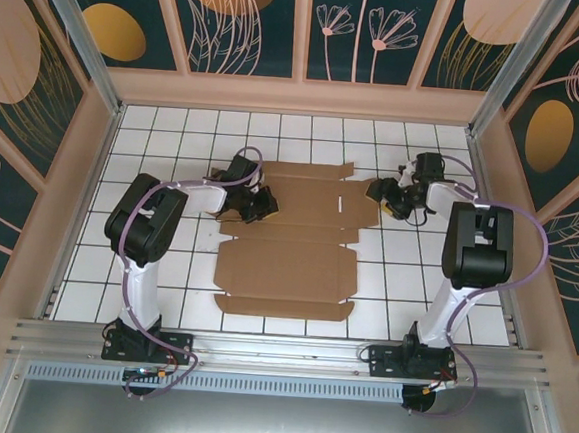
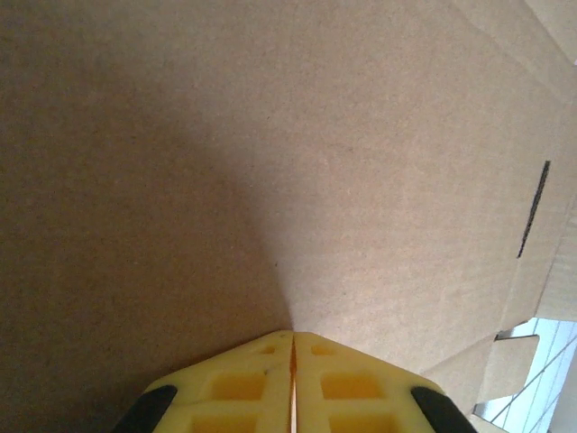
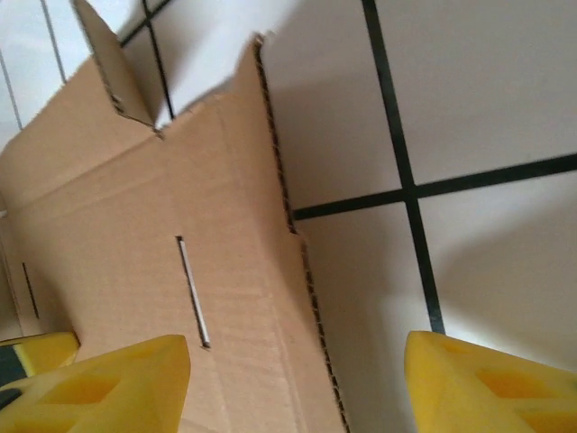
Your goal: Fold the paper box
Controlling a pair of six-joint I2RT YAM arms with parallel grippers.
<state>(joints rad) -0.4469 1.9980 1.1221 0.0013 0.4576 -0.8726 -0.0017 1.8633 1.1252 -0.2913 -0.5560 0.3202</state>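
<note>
One tiled table [image 1: 415,277] carries the box [image 1: 286,266], a flat sheet lying at its centre. Left gripper [image 1: 258,206], at the sheet's far left, is closed, tips against the cardboard, nothing seen between them. Right gripper [image 1: 386,196] straddles the far right edge, jaws apart, empty.

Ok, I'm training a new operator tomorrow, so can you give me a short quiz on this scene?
1. True or false: the paper box is already folded into a closed box.
2. Which tool is shut? A) left tool B) right tool C) both
3. Fill in: the cardboard lies on a white ___ table.
Key: 1 false, it is an unfolded sheet; 2 A; 3 tiled.
</note>
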